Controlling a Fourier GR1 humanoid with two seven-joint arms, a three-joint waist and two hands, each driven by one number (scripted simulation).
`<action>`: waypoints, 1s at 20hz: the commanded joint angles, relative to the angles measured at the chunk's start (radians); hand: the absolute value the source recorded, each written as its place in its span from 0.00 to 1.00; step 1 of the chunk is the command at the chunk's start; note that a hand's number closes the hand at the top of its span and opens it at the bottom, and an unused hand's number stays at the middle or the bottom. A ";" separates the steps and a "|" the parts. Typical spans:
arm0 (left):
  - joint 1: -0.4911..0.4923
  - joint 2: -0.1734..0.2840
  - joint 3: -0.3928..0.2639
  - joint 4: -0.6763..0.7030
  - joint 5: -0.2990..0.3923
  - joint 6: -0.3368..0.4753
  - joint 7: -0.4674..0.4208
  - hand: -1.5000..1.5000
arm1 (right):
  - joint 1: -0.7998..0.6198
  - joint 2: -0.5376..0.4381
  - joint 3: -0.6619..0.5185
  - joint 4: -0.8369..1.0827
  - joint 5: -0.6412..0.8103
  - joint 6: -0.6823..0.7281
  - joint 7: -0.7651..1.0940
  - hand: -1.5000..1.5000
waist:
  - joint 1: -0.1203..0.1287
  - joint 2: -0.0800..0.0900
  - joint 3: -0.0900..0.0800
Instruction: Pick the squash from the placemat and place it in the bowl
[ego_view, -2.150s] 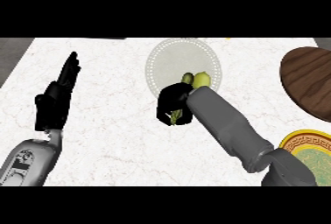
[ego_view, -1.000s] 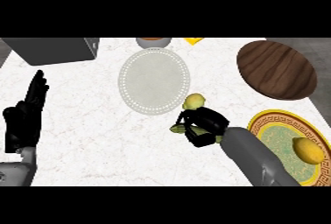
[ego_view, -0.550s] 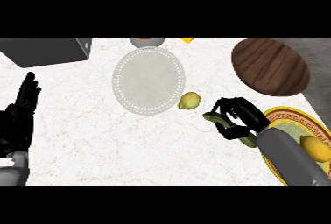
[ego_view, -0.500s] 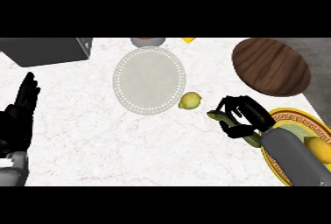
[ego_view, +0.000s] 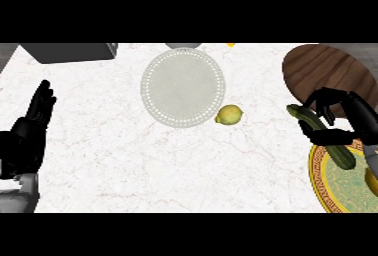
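The squash is long, dark green and tilted, held over the counter at the far right. My right hand is shut on it, fingers curled over its upper half and thumb across its middle. Its lower end hangs over the rim of a gold-patterned plate. The brown wooden bowl lies just beyond the hand, at the upper right. The round white placemat sits at the top centre with nothing on it. My left hand rests open at the left edge, fingers up.
A lemon lies on the marble counter against the placemat's right edge. A grey box stands at the back left. A small grey object and a yellow bit show at the back edge.
My right hand has carried the squash off the placemat and rightward to beside the bowl. The lemon came along partway and now lies by the placemat. The left hand stays still.
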 joint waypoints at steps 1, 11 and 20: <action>-0.042 -0.027 -0.034 -0.012 -0.021 -0.004 0.015 0.50 | 0.087 -0.089 -0.135 -0.157 -0.110 0.008 0.116 1.00 | 0.050 0.018 0.003; -0.095 -0.059 -0.026 0.006 -0.028 -0.066 0.023 0.50 | -0.098 -0.093 -0.281 0.247 0.022 -0.038 -0.070 1.00 | 0.108 0.031 0.005; -0.175 -0.097 -0.049 0.070 -0.061 -0.053 0.006 0.50 | -0.332 -0.113 -0.296 0.732 0.218 -0.257 -0.275 1.00 | 0.145 0.049 0.008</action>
